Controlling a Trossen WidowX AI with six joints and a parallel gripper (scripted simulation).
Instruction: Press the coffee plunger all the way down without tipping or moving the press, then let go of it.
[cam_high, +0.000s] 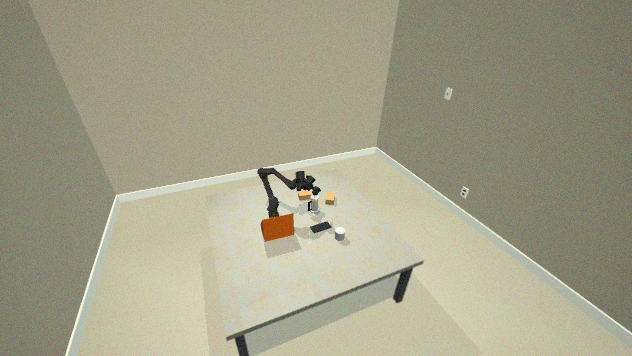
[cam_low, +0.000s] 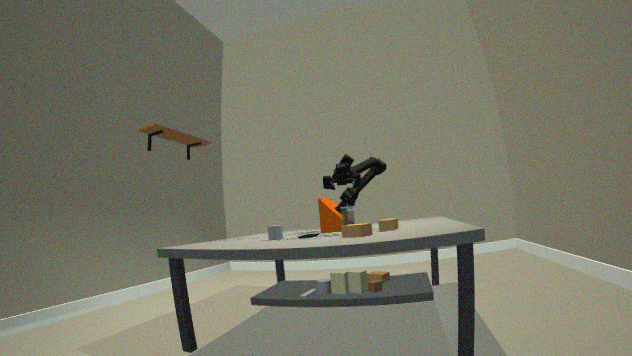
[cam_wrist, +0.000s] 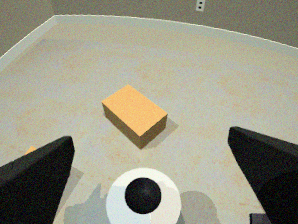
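The coffee press (cam_high: 315, 205) (cam_low: 348, 216) stands upright on the table (cam_high: 310, 280) (cam_low: 430, 232) near the arm's base. In the wrist view its white lid (cam_wrist: 166, 219) and black plunger knob (cam_wrist: 143, 196) show from above, with the knob low over the lid. My gripper (cam_high: 310, 189) (cam_low: 329, 183) (cam_wrist: 153, 140) is open wide and empty. It hangs above the press, with its fingers well apart on either side of the knob and touching nothing.
An orange block (cam_wrist: 135, 112) (cam_high: 330, 198) (cam_low: 388, 224) lies just beyond the press, and another block (cam_high: 303, 195) (cam_low: 357, 230) lies beside it. An orange wedge (cam_high: 278, 227) (cam_low: 328, 215), a flat black thing (cam_high: 320, 227) and a small cup (cam_high: 340, 233) (cam_low: 275, 232) stand nearby.
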